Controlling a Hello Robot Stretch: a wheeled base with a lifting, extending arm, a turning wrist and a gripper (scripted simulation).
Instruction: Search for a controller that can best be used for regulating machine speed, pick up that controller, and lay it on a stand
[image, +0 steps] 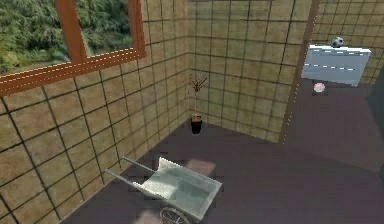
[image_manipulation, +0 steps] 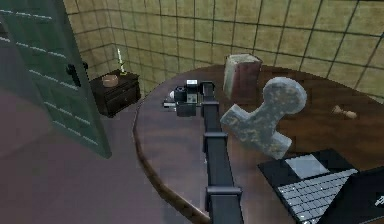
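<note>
My arm (image_manipulation: 214, 150) reaches up across a round dark brown table (image_manipulation: 170, 150) in the arm side view. The gripper (image_manipulation: 178, 99) sits on the table's far side, left of centre, in among the white bits (image_manipulation: 205, 95). Its far end is a dark cluster that I cannot make out, so I cannot tell whether it holds anything. A low dark stand (image_manipulation: 115, 92) beyond the table's left side carries a thin pale upright thing (image_manipulation: 118, 58) and a small bowl-like thing (image_manipulation: 108, 80). A small tan thing (image_manipulation: 346, 112) lies on the table at the right.
A grey stone sculpture (image_manipulation: 262, 115), a brownish block (image_manipulation: 242, 72) and a laptop (image_manipulation: 320, 182) share the table. A green door (image_manipulation: 45, 70) stands at the left. Ahead are a wheelbarrow (image: 170, 186), a potted twig plant (image: 197, 118), a white dresser (image: 335, 63) and tiled walls.
</note>
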